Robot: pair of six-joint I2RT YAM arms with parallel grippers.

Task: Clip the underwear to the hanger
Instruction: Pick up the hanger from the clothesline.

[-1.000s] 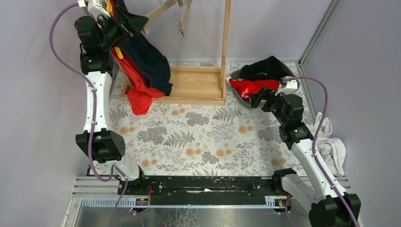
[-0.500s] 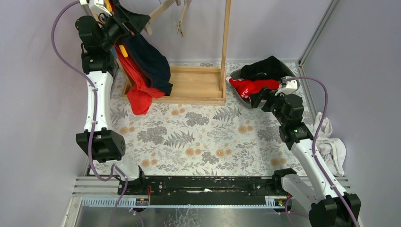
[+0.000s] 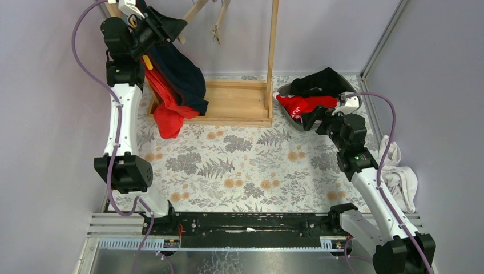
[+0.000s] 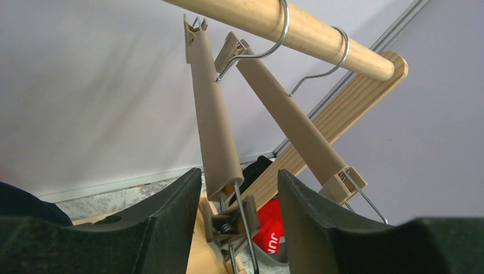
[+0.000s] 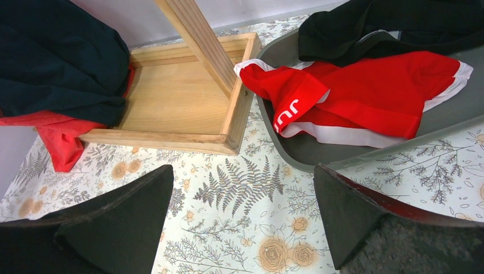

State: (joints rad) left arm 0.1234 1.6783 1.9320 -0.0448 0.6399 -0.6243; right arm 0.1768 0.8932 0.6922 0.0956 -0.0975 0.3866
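Two tan clip hangers hang from the wooden rod (image 4: 285,25). The nearer hanger (image 4: 214,125) ends in a spring clip (image 4: 228,220). My left gripper (image 4: 238,188) stands open with a finger on each side of that clip and a gap on both sides. In the top view it (image 3: 171,25) is high at the rack's left end. Red underwear (image 5: 354,97) and black underwear (image 5: 388,25) lie in a grey tray (image 5: 445,120). My right gripper (image 5: 242,171) hovers open over the floral table just short of the tray, with nothing between its fingers.
The wooden rack's base (image 3: 234,103) sits at the back of the table. Navy cloth (image 3: 180,74) and red cloth (image 3: 165,108) hang at its left end. The second hanger (image 4: 297,125) hangs to the right of the nearer one. White cloth (image 3: 399,177) lies at the table's right edge.
My left gripper has shifted right toward the hangers and its jaws have narrowed around the clip. The right arm has not moved.
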